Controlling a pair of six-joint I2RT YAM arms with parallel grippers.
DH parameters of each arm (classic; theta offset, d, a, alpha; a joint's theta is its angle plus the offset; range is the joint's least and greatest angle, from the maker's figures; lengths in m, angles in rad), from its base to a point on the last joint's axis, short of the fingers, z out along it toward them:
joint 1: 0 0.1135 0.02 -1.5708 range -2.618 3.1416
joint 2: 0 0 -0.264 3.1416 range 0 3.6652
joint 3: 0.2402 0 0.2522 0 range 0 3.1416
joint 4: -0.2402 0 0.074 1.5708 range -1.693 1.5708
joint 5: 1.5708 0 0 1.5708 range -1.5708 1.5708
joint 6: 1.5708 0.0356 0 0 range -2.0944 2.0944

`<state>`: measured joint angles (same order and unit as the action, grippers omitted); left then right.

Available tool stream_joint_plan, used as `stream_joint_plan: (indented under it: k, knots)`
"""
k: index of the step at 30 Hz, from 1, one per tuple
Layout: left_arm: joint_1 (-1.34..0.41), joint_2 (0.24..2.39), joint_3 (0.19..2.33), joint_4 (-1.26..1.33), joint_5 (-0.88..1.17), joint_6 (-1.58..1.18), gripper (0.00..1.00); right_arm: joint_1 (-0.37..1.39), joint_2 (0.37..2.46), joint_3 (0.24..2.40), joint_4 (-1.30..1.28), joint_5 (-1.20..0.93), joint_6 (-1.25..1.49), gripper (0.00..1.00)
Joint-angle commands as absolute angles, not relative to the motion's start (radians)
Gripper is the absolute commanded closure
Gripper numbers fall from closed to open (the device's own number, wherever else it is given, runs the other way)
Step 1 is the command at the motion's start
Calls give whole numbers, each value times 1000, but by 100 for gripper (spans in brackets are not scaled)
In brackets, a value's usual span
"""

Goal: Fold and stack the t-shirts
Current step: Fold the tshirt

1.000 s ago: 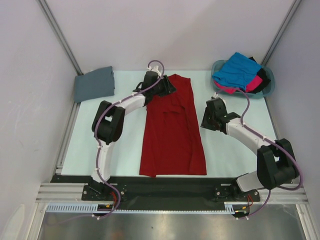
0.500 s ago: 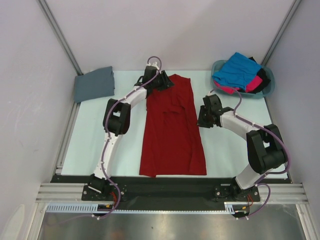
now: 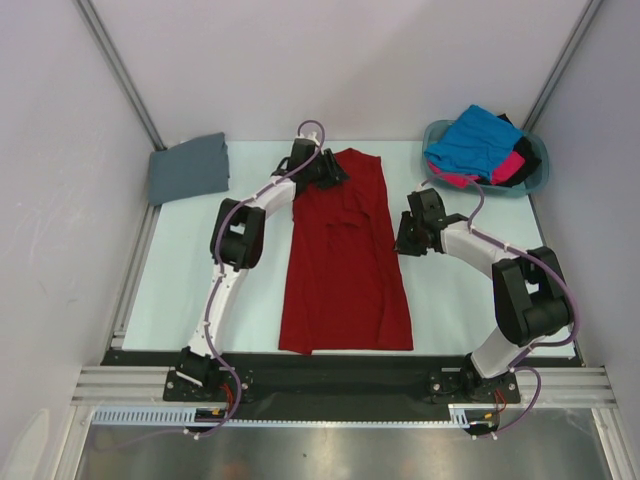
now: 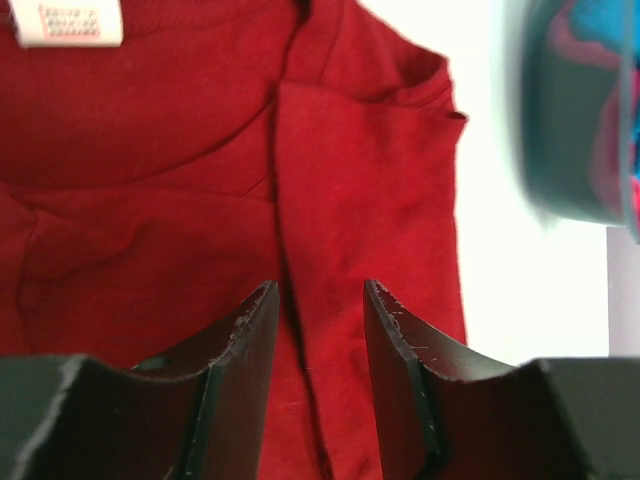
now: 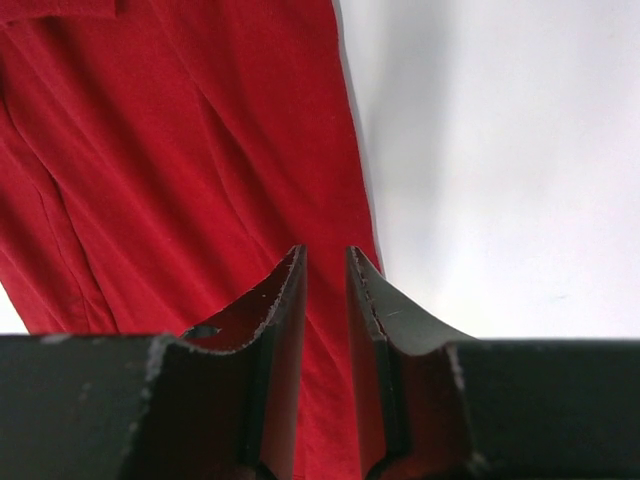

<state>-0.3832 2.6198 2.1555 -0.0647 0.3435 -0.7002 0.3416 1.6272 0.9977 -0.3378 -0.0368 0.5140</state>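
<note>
Grey t-shirt (image 3: 188,168), already folded, lies at the far left of the surface (image 3: 165,270), and it has not moved. Next along, my left claw (image 4: 320,288) hangs over the middle of the red t-shirt's far end, beside the collar. In the last second that arm has drawn its elbow in while the claw came down. The jaws have narrowed a little but still stand apart, with a ridge of red cloth showing beyond the gap and nothing pinched that I can see.

The red t-shirt lies lengthwise in the middle with its sides folded in, just as it lay a second ago.

My right claw (image 5: 325,252) has slid left to the shirt's right edge, about halfway along it. Its jaws have drawn in to a thin slit above that edge, and I cannot tell whether cloth is caught between them.

I judge that both claws are settling in for the next fold of the red one.

At the far right the blue t-shirt (image 3: 470,140), pink t-shirt (image 3: 512,165) and black t-shirt (image 3: 525,155) wait untouched, heaped in the teal basket (image 3: 537,172).
</note>
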Motion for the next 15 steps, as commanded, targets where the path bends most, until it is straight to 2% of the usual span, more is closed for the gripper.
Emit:
stream_joint_plan:
  k: [1,6,13,15]
  knots:
    - [-387,2629,2209,-58,333,-709,55,334,1635,1026,-316,-52,502,73]
    - [-396,2646,2217,-63,322,-709,55,325,1638,1025,-316,-60,502,73]
    - [-416,2678,2272,-66,336,-715,75,318,1644,1015,-311,-71,503,74]
    - [-423,2692,2296,-81,336,-716,75,316,1644,1014,-316,-75,503,74]
